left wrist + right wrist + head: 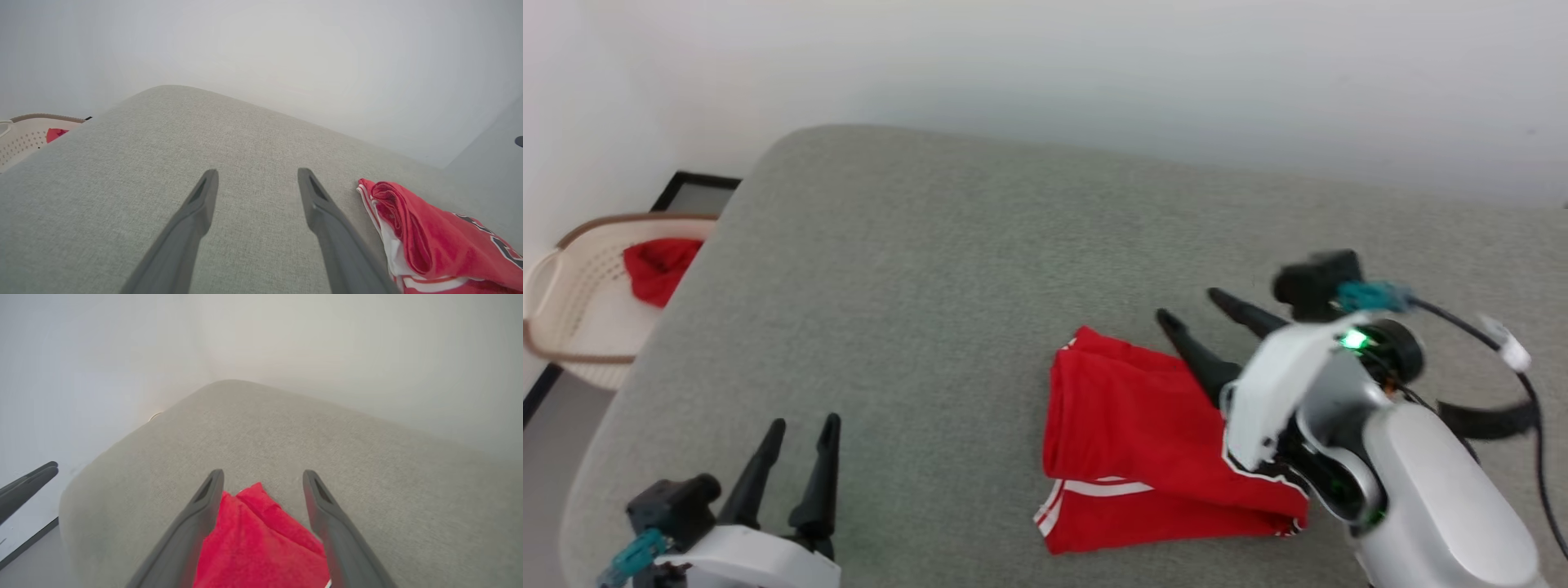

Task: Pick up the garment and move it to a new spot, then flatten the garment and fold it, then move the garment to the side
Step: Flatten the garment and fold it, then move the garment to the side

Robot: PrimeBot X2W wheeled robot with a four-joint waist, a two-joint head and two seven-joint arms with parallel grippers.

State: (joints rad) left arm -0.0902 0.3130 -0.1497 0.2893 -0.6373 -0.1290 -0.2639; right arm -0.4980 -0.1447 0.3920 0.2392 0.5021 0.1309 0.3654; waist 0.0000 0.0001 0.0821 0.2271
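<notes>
Head view: garment (1135, 441) lay folded into a rough red rectangle on the grey upholstered surface (915, 269), right of centre and towards the near edge. White-striped trim showed at its near-left corner, and a bit of the black white-outlined number at its right edge, under the wrist.

Right end effector (1188, 304) sat over the garment's far-right corner, fingers spread, nothing pinched. Fingertips pointed past the cloth onto bare grey fabric. Right wrist view: red cloth lay between and below the two fingers, with its far corner just short of the tips. Couldn't tell whether the fingers touched the cloth.

Left end effector (805, 420) was at the near-left of the surface, fingers spread, empty, well apart from the garment. Left wrist view: garment was off to the right of the fingers, with bare fabric straight ahead.

Containers: one cream perforated basket (572, 310) with a brown rim sat on the floor (547, 441) just beside the surface's left edge. It held a plain red cloth bundle (658, 265).

Edges and room: the surface had a rounded far-left corner, and its far edge ran along the pale wall (1094, 65). A wide bare stretch lay left of the garment and behind it. There was less room to the right, where the right arm sat.
</notes>
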